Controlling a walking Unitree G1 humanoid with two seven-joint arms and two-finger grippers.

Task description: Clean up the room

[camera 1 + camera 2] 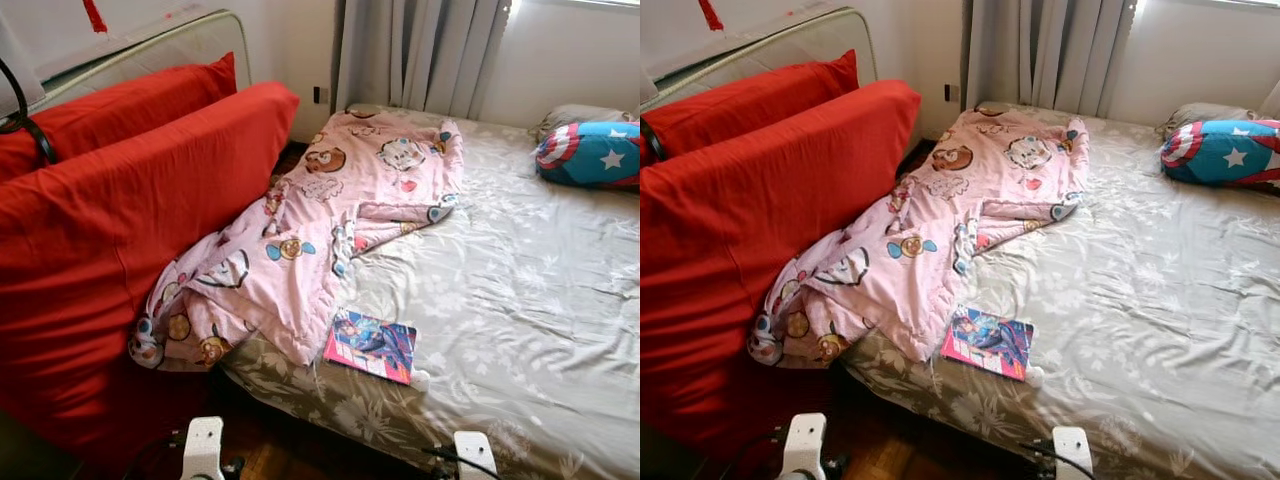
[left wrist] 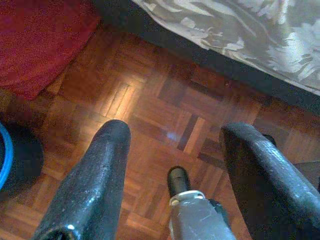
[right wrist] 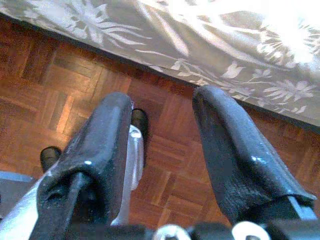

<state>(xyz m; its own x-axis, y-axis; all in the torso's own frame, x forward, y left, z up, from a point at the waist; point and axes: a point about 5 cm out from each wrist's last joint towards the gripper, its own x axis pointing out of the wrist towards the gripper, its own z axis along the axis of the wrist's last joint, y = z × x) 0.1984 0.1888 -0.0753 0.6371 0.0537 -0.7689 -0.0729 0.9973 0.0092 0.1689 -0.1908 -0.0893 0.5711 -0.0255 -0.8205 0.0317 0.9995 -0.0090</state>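
bed point(image 1: 520, 300): blanket point(image 1: 310, 230) beside book point(image 1: 372, 345) | left claw point(image 2: 172, 145) spread | right claw point(image 3: 160, 125) spread

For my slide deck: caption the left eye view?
Crumpled pink cartoon-print blanket and colourful comic book on grey floral-sheeted bed.

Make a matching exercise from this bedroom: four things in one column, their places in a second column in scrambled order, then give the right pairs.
Things:
1. pink blanket
2. magazine
3. star pillow
4. red cushions

Places:
A. flat on the sheet near the bed's near edge
B. at the far right end of the bed, by the wall
C. standing upright on the left, beside the bed
D. crumpled along the bed's left side, one end hanging over the edge

Pairs: 1-D, 2-A, 3-B, 4-C
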